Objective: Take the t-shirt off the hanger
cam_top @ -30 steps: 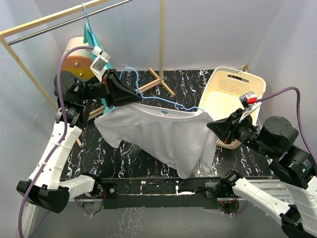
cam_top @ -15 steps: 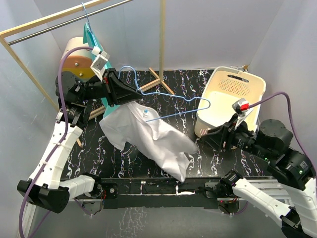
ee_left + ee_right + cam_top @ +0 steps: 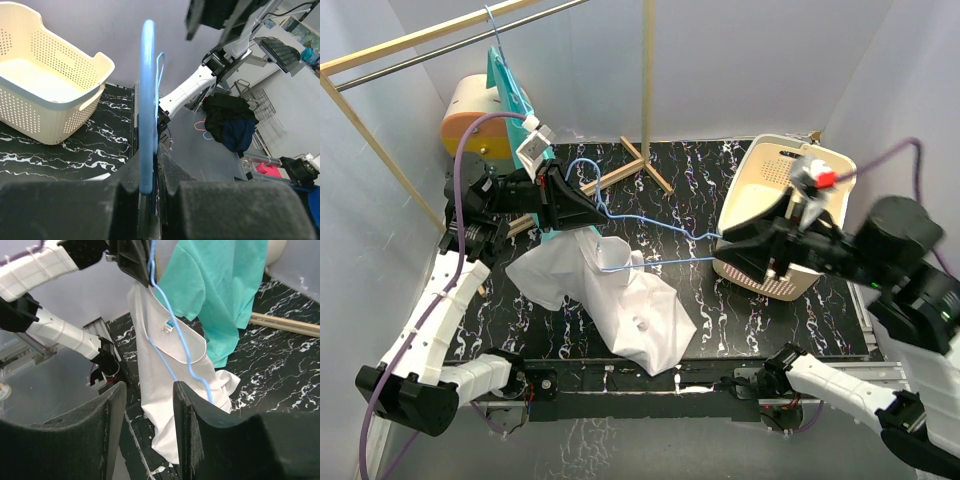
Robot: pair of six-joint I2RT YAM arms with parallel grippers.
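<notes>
My left gripper (image 3: 592, 208) is shut on the thin blue wire hanger (image 3: 655, 222) near its hook and holds it above the table. In the left wrist view the hanger (image 3: 147, 100) stands pinched between my jaws (image 3: 150, 186). The white t-shirt (image 3: 625, 295) hangs by its collar from the hanger's left part, and its lower part is heaped on the black marbled table. My right gripper (image 3: 728, 245) is open and empty, raised by the hanger's right end. The right wrist view shows the shirt (image 3: 165, 385) and the hanger (image 3: 172, 335) beyond my open gripper (image 3: 149, 430).
A cream perforated basket (image 3: 790, 195) stands at the right, just behind my right gripper. A teal t-shirt (image 3: 505, 85) hangs on the wooden rack's rail at the back left, with an orange and cream cylinder (image 3: 470, 125) beside it. A wooden post (image 3: 647, 90) rises at the back.
The shirt's right side came off the hanger's right end and dropped to the table. My right gripper let it go and rose toward the hanger's right end. The left gripper lowered the hanger slightly.
</notes>
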